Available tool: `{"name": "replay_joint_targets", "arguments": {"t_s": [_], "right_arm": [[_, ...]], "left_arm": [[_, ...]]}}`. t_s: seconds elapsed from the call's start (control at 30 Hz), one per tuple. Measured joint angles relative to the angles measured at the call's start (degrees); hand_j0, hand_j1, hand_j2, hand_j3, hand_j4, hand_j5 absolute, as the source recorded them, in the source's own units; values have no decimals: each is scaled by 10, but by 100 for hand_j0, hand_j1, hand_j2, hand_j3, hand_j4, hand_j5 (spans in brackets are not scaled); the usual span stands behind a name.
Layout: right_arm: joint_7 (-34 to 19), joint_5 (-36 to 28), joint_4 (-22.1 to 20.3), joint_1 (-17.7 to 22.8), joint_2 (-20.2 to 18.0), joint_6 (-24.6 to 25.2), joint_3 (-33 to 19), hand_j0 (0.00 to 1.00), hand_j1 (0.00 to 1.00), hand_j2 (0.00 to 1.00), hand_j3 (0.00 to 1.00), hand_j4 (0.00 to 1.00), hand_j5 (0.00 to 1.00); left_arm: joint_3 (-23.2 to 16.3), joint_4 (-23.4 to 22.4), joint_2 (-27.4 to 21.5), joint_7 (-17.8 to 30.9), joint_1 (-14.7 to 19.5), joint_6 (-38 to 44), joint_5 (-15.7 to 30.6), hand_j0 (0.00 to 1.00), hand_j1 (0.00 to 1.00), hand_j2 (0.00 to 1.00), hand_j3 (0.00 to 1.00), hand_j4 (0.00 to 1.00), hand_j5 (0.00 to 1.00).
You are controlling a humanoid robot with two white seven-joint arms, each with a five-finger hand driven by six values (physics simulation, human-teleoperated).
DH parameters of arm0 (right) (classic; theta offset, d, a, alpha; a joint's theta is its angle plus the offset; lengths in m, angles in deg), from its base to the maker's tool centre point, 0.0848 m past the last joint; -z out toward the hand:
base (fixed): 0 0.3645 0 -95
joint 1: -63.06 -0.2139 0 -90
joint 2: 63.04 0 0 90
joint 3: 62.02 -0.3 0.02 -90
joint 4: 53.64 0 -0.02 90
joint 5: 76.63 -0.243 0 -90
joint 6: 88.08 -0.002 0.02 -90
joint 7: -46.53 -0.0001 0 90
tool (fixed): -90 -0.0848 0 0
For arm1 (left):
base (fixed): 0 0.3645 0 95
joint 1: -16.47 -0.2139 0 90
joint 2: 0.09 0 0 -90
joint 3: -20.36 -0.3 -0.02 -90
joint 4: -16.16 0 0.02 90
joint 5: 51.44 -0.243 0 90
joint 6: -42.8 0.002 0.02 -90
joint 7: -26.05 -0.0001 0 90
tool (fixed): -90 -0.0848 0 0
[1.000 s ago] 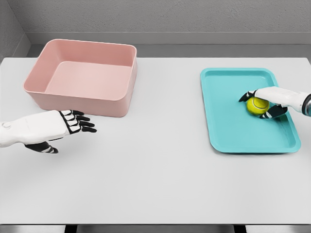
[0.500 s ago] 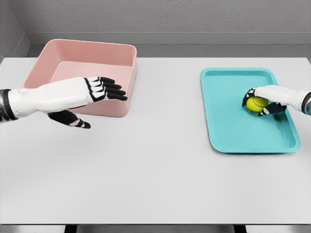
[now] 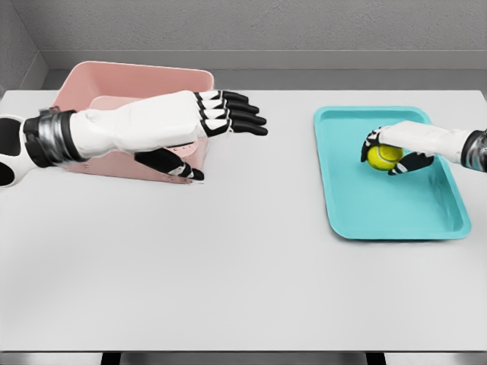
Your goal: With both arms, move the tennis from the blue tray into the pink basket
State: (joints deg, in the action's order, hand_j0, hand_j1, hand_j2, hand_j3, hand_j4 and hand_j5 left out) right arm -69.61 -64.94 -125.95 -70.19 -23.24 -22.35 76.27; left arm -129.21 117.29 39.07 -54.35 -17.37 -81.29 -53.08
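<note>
A yellow tennis ball (image 3: 382,156) is over the blue tray (image 3: 358,205) on the right of the table, and my right hand (image 3: 388,150) is shut on it, fingers curled over its top and thumb beneath. My left hand (image 3: 221,129) reaches across in front of the pink basket (image 3: 129,76) at the back left, open with fingers stretched flat toward the tray and thumb hanging below. The left forearm hides much of the basket's front wall and inside.
A grey wall runs behind the white table (image 3: 228,266). The table's near edge lies along the bottom of the view.
My left arm has swung up and to the right, from the near left of the table to in front of the basket. The right hand with the ball has shifted left over the tray.
</note>
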Motion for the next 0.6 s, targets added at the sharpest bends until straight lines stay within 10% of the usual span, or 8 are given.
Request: {"name": "replay_joint_targets", "arguments": {"t_s": [0.27,0.6], "right_arm": [[-23,1,-60,-4,0,-34,0,52,52,52,52,52,52],[-41,1,-139,-13,0,-42,1,52,52,52,52,52,52]], "left_arm": [[-112,0,-23,185,69,-10,-3,100,100,100,100,100,100],[-202,0,22,251,153,-10,8,100,100,100,100,100,100]]}}
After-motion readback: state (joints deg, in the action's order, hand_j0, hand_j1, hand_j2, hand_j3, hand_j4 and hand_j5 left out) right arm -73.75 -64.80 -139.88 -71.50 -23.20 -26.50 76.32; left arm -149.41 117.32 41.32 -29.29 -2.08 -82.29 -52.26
